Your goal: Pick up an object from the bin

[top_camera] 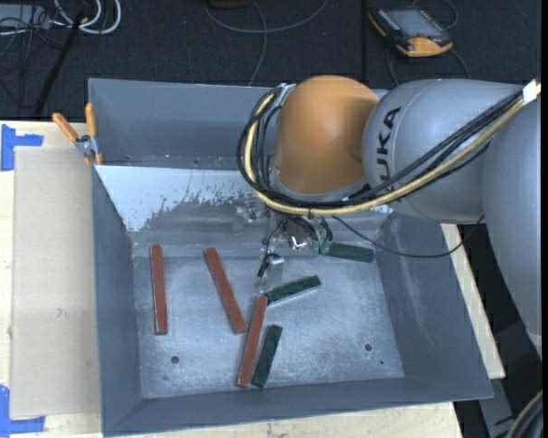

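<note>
My gripper [270, 261] hangs low over the middle of the bin, just below the arm's orange cover. Right beneath it and slightly to the right lies a short dark green stick [293, 289], tilted; I cannot tell whether the gripper touches it. A second dark green stick [351, 253] lies to the gripper's right, partly under the arm. A reddish-brown stick [224, 290] lies slanted to the gripper's left. Nothing shows held in the gripper.
Toward the front, another reddish-brown stick [252, 341] and a dark green stick [268, 355] lie side by side. A third reddish-brown stick [159, 290] lies alone near the left wall. The arm and its cables cover the bin's back right.
</note>
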Motion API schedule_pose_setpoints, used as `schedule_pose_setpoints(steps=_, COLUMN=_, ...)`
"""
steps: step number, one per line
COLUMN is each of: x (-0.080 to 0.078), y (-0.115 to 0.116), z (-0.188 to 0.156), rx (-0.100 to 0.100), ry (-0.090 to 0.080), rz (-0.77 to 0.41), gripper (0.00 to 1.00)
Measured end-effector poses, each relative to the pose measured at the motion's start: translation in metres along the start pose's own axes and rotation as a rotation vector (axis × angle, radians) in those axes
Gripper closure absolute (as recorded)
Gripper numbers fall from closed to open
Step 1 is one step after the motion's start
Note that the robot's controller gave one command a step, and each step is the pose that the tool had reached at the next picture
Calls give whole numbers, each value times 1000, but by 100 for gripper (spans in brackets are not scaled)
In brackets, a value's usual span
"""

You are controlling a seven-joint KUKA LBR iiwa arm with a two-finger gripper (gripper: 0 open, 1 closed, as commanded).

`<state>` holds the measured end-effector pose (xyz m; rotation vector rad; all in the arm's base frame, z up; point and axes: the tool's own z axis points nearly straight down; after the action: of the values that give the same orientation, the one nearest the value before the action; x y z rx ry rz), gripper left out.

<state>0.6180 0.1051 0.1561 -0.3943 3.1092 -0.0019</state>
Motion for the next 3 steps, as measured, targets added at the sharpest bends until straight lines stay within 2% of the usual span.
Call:
schedule_pose_setpoints(steps=1, x=47, y=-82, z=43, rx=-1, ry=13, rz=-50, gripper=0)
schedule_pose_setpoints(steps=2, x=46, y=-92, z=89, rx=-4, ry=12, rz=-82, gripper=0)
schedule_pose_setpoints(steps=3, x=45, y=-92, z=86, rx=-4, ry=6, rz=-79, gripper=100)
